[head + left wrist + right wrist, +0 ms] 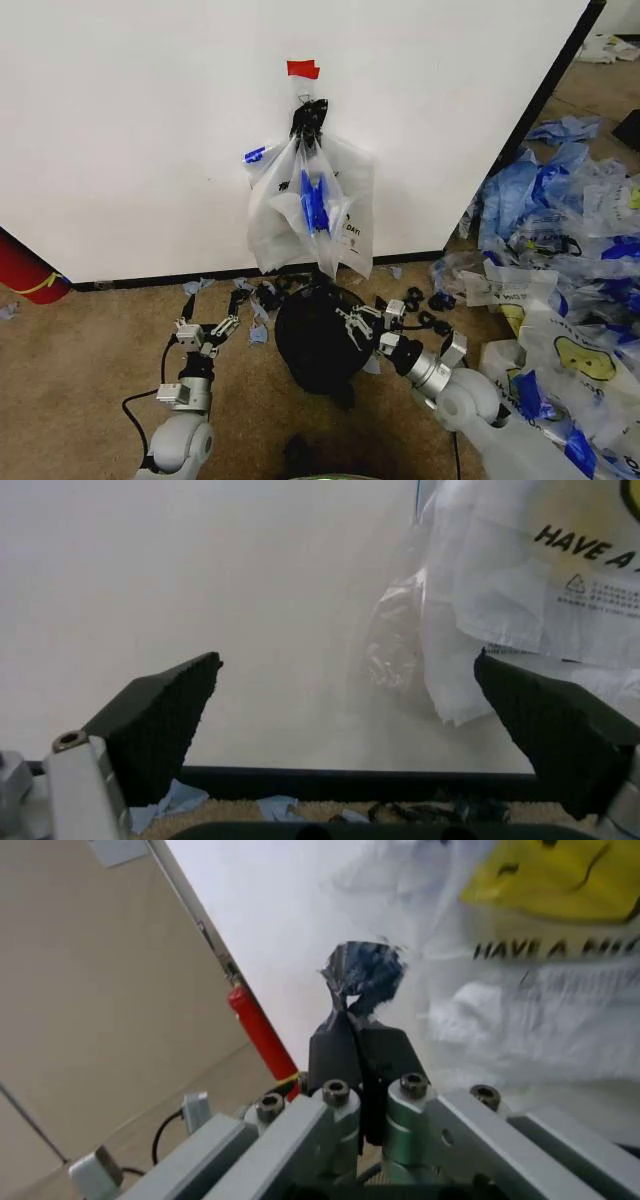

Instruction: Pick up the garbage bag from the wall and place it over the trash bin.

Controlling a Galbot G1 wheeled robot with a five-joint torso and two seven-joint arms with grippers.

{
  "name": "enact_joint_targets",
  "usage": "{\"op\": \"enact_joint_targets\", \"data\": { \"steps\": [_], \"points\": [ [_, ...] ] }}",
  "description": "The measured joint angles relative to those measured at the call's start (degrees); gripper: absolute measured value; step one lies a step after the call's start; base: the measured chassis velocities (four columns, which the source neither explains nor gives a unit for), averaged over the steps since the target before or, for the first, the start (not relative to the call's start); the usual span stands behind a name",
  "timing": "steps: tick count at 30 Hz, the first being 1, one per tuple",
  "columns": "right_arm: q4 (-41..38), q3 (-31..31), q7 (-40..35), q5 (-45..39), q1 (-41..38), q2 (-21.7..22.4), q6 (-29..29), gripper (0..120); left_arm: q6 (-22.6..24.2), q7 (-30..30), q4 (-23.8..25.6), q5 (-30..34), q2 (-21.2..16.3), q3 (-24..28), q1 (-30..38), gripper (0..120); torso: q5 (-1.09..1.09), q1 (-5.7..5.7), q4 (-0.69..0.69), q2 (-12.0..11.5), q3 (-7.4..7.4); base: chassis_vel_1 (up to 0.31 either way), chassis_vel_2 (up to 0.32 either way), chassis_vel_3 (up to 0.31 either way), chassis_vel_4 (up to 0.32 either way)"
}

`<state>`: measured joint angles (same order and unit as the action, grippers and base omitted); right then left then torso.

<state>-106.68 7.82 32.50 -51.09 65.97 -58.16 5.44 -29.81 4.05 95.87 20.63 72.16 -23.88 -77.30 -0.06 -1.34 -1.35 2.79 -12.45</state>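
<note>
Garbage bag [312, 205] of thin translucent white plastic with blue tape strips, hung on the white wall just above the small round black trash bin [318, 340]. Left pincer [208, 335] low at left, spread wide; right pincer [358, 325] over the bin, pressed narrow on a dark scrap. Best to grip a handle high. Left wrist view gives the "HAVE A" print close; head view gives the hook.

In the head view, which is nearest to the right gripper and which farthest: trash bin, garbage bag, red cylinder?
Starting at the right gripper:
1. trash bin, right under it.
2. garbage bag, hanging on the wall above.
3. red cylinder, far to the left, by the wall.
</note>
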Motion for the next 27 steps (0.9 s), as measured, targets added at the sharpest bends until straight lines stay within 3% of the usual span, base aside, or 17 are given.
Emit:
{"op": "enact_joint_targets", "data": {
  "steps": [17,23,27],
  "points": [
    [0.6,2.0,-0.3,-0.8,-1.1,-1.9,0.1,0,-1.2,-0.2,2.7,-2.6,0.0,-0.1,0.0,100,0.0,0.0,0.0,0.0,0.0,0.0,0.0,0.0,0.0],
    [0.9,2.2,-0.3,-0.7,-0.7,-2.3,0.2,0,-5.4,-1.5,3.7,-15.5,-1.1,0.2,3.1,100,0.0,0.0,0.0,0.0,0.0,0.0,0.0,0.0,0.0],
    [1.2,2.3,-0.3,-0.4,-0.7,-2.7,0.2,0,-4.9,-2.2,6.6,-18.5,-2.3,1.8,4.6,100,0.0,0.0,-0.01,0.0,0.0,0.0,0.0,0.0,0.0]
  ]
}}
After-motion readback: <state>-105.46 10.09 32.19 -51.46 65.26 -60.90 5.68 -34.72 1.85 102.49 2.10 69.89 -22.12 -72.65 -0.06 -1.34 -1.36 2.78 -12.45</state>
